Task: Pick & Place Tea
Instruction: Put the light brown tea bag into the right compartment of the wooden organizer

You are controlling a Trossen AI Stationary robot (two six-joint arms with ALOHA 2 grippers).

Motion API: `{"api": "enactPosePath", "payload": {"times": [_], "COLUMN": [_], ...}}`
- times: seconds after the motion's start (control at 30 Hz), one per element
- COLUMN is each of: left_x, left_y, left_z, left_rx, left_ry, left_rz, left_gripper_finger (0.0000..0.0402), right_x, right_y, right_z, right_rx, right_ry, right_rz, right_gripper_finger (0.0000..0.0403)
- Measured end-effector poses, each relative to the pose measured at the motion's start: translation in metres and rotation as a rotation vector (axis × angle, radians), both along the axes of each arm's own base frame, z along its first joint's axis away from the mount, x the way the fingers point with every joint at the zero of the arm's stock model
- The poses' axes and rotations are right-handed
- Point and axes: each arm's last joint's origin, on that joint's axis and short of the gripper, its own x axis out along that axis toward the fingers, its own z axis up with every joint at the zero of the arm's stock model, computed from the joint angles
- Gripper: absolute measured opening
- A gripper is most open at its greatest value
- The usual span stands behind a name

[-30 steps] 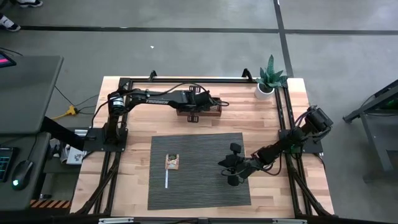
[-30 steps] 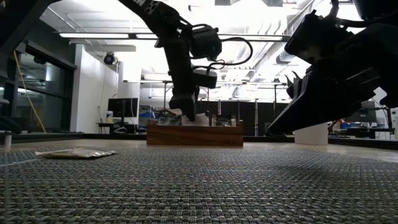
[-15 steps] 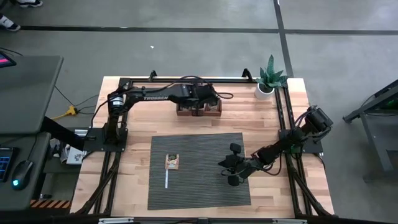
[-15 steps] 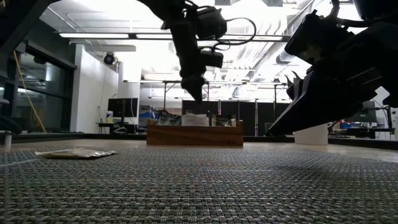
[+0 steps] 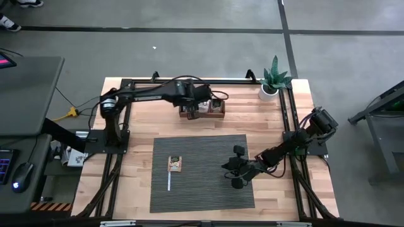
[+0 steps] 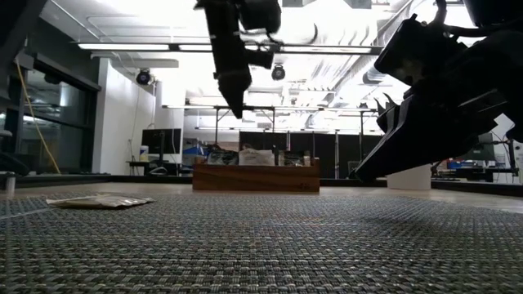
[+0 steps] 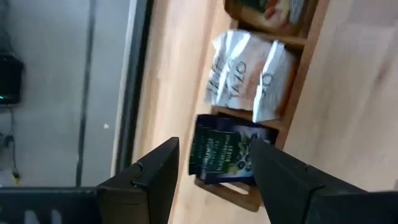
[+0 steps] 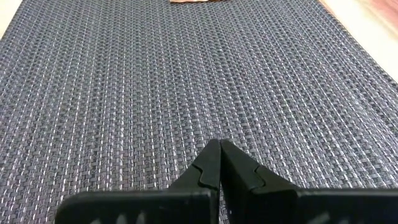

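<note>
**Left fingers open above the tea box; right arm still just above the mat**

In the high view the left gripper [image 5: 203, 104] hangs over the wooden box [image 5: 202, 111], which sits on the bench [image 5: 145, 126] toward twelve o'clock, just past the far edge of the dark woven mat [image 5: 202, 189]. Its fingers [image 7: 149, 180] are spread apart and hold nothing; the left wrist view looks down between them onto the box. In that view, a dark green-black sachet [image 7: 227, 155] stands in one compartment, two white sachets [image 7: 245, 74] fill the next, and an orange-toned packet [image 7: 273, 9] shows at the picture's edge in a further compartment. From the low view, the left gripper [image 6: 233, 94] is well clear above the box [image 6: 256, 176], not touching it, and sachet tops stick up over the box rim.

On the mat, toward nine o'clock from its centre, one tan and orange sachet [image 5: 175, 164] lies flat, with a thin white strip [image 5: 170, 182] just at its six o'clock side. The low view shows this sachet [image 6: 98, 200] lying low on the weave.

The right gripper [image 5: 237, 167] hovers just above the mat toward three o'clock, its arm running back to the bench's right rail. Its fingers [image 8: 208, 168] are pressed together with nothing between them, pointing across bare weave.

A small potted plant [image 5: 274, 79] stands at the bench's far right corner, around one o'clock.
</note>
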Motion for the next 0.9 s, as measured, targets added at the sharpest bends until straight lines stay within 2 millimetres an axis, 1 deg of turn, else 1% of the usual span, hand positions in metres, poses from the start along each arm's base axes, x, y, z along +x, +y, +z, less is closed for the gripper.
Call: {"api": "enactPosePath", "payload": {"times": [0.07,0.13,0.2,0.3,0.37,0.47,0.53,0.6,0.63,0.7,0.77,0.83,0.9], "left_x": [-0.005,-0.016,-0.024,-0.045,-0.053,-0.073,-0.081,-0.094,-0.098,-0.103,-0.113,-0.114,-0.123], "left_y": [-0.009,-0.019,-0.028,-0.041,-0.049,-0.062,-0.072,-0.082,-0.088,-0.101,-0.117,-0.134,-0.152], "left_z": [0.007,0.012,0.018,0.019,0.017,0.004,-0.004,-0.016,-0.021,-0.031,-0.042,-0.053,-0.065], "left_rx": [0.007,-0.001,-0.003,-0.018,-0.024,-0.053,-0.082,-0.113,-0.125,-0.159,-0.191,-0.231,-0.255], "left_ry": [-0.034,-0.042,-0.089,-0.119,-0.177,-0.202,-0.255,-0.25,-0.262,-0.314,-0.308,-0.356,-0.333], "left_rz": [-0.004,-0.001,0.007,0.028,0.042,0.062,0.072,0.097,0.107,0.12,0.13,0.128,0.128], "left_gripper_finger": [0.0193,0.0193,0.0193,0.0193,0.0193,0.0193,0.0193,0.0193,0.0193,0.0193,0.0193,0.0193,0.0193], "right_x": [0.0,0.0,0.0,0.0,0.0,0.0,0.0,0.0,0.0,0.0,0.0,0.0,0.001], "right_y": [0.0,0.0,0.0,0.0,0.0,0.0,0.0,0.0,0.0,0.001,0.001,0.001,0.0], "right_z": [0.0,0.0,0.0,0.0,0.0,0.0,0.0,0.0,0.0,0.0,0.0,0.001,0.001], "right_rx": [0.0,0.001,0.004,0.004,0.004,0.004,0.005,0.006,0.006,0.007,0.008,0.008,0.005], "right_ry": [0.0,0.001,0.002,0.003,0.003,0.003,0.003,0.001,0.001,-0.002,-0.003,-0.005,-0.009], "right_rz": [0.0,0.001,0.005,0.006,0.007,0.006,0.007,0.007,0.006,0.007,0.006,0.006,-0.001], "right_gripper_finger": [0.0,0.0001,0.0,0.0001,0.0,0.0,0.0,0.0,0.0,0.0,0.0,0.0,0.0]}}
